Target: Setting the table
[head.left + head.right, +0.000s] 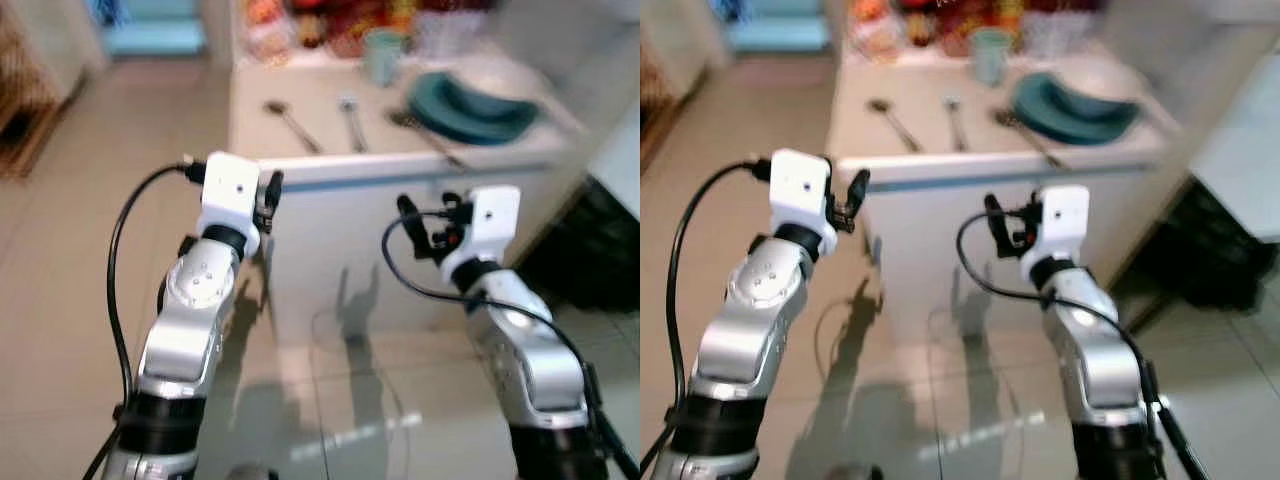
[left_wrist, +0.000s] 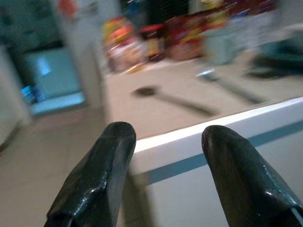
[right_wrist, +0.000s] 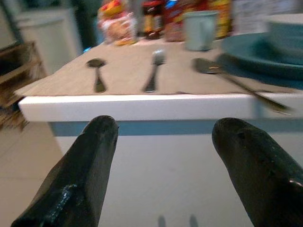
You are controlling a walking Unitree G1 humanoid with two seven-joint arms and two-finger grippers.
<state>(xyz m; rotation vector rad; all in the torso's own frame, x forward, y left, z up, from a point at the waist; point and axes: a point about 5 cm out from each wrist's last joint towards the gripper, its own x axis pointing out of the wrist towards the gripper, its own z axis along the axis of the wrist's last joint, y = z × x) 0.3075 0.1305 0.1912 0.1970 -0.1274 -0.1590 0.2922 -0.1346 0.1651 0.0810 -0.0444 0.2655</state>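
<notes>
- Progress: the white counter-height table with a pale blue band under its edge (image 1: 400, 165) is looking partly set. Lying on its beige top are a dark-bowled metal spoon (image 3: 97, 78), a silver metal fork (image 3: 154, 73) and a long-handled metal utensil (image 3: 236, 80); I cannot tell whether that last one is a knife or a second spoon.
- A teal round ceramic plate (image 1: 470, 110) is sitting toward the table's right side with a pale bowl (image 3: 289, 30) resting on it; the long utensil is lying just beside the plate, its handle reaching the front edge.
- A pale green mug (image 3: 200, 29) is standing behind the fork, near the table's back. Blurred red and yellow food packages (image 1: 320, 20) are crowding the far edge.
- Judgement: the pieces are laid out but spread apart, spoon and fork well left of the plate, so gathering them around the plate probably remains.
- The left gripper (image 2: 168, 182) is hovering just in front of the table's front edge, fingers spread wide, holding nothing.
- The right gripper (image 3: 163, 172) is hovering likewise before the front edge, above table-top level, fingers wide and empty.
- Neither gripper is touching the table.
</notes>
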